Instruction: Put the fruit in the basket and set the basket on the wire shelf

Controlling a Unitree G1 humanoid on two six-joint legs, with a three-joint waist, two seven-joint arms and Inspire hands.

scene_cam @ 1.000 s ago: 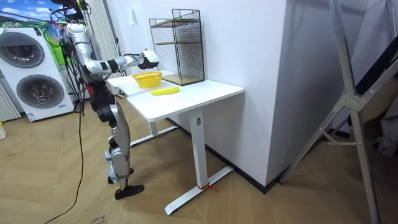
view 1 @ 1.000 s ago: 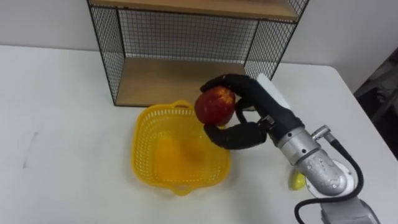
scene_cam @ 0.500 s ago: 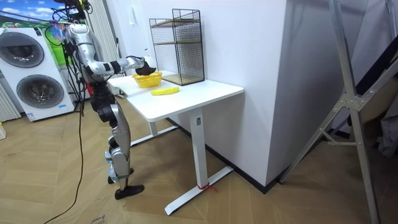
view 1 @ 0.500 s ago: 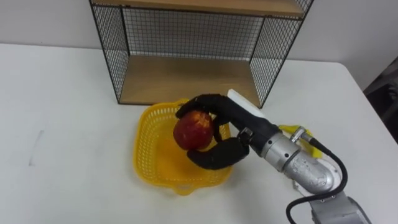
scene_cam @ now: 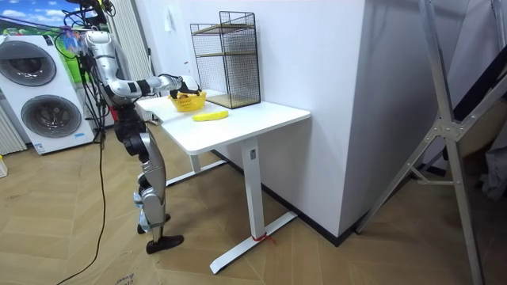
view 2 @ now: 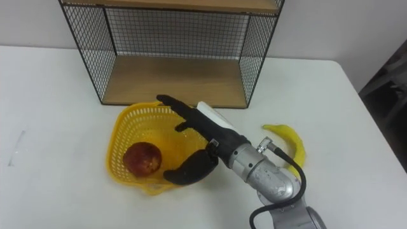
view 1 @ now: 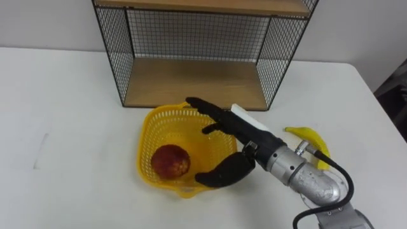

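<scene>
A red apple [view 1: 170, 161] lies inside the yellow basket [view 1: 147, 135], toward its left side. My right hand [view 1: 224, 125] hovers open over the basket's right half, fingers straight and spread, thumb [view 1: 220, 174] low at the near rim, nothing in it. A yellow banana [view 1: 311, 143] lies on the white table to the right of my forearm. The wire shelf [view 1: 197, 81] with its wooden board stands just behind the basket. In the room view I stand at the table's long side with the right hand [scene_cam: 182, 83] stretched over the basket [scene_cam: 188, 100].
The white table [view 1: 63, 102] has bare room to the left of the basket and in front of it. An upper wooden board [view 1: 203, 6] tops the wire shelf. Washing machines [scene_cam: 36, 87] stand behind me in the room view.
The right hand carried the apple down and left over the basket, then opened. The apple dropped from the hand and now rests in the basket.
</scene>
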